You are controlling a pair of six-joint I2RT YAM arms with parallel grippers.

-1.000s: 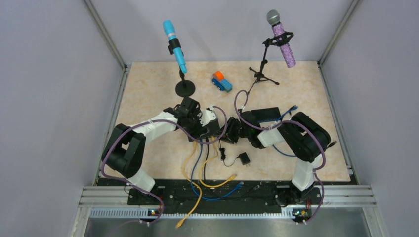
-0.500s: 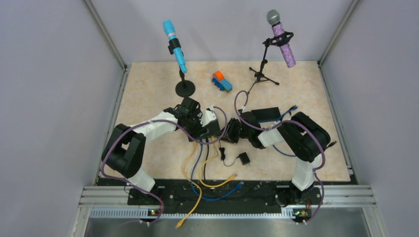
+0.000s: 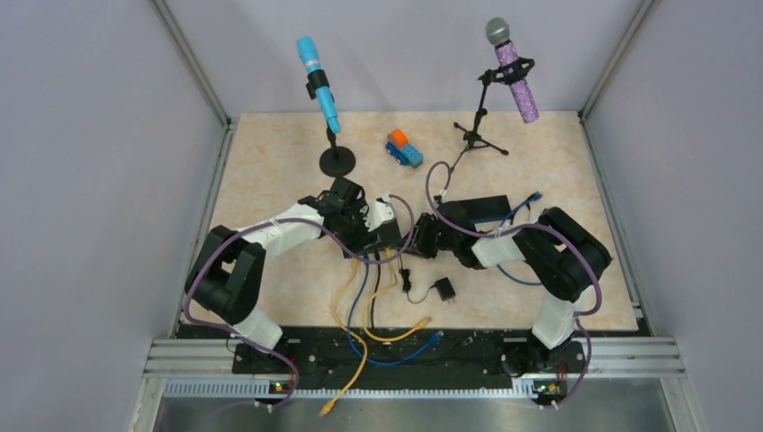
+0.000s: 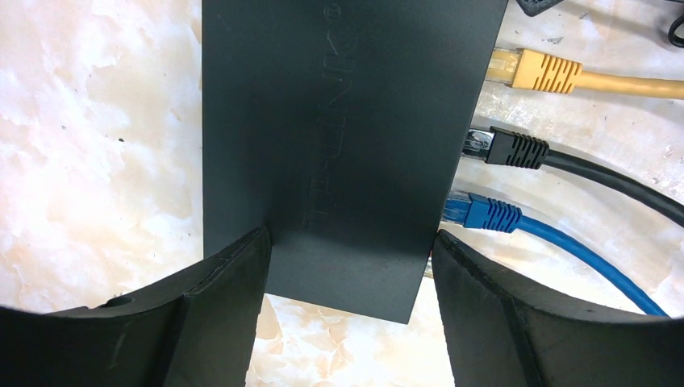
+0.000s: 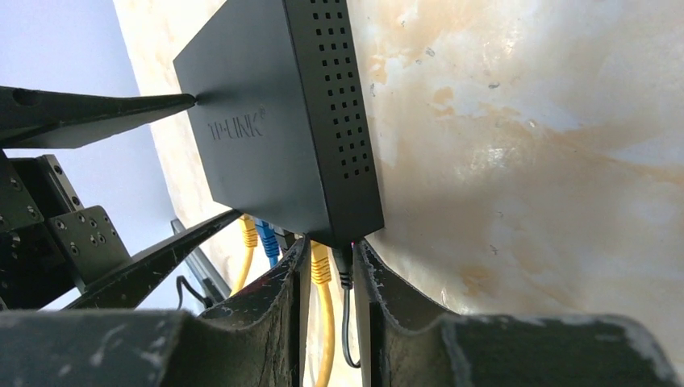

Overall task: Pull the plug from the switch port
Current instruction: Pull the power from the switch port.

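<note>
Two plugs, a yellow plug (image 5: pixel 320 264) and a black plug (image 5: pixel 345 266), are being straddled by the narrowly parted right gripper (image 5: pixel 331 246) at the matte black switch (image 5: pixel 258 137), mid table (image 3: pixel 270 162); grip unclear. The switch is being clamped by the left gripper (image 4: pixel 351 238).

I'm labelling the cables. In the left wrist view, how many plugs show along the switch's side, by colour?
Yellow plug: 1
Black plug: 1
Blue plug: 1
Total: 3, all along one side of the switch.
</note>
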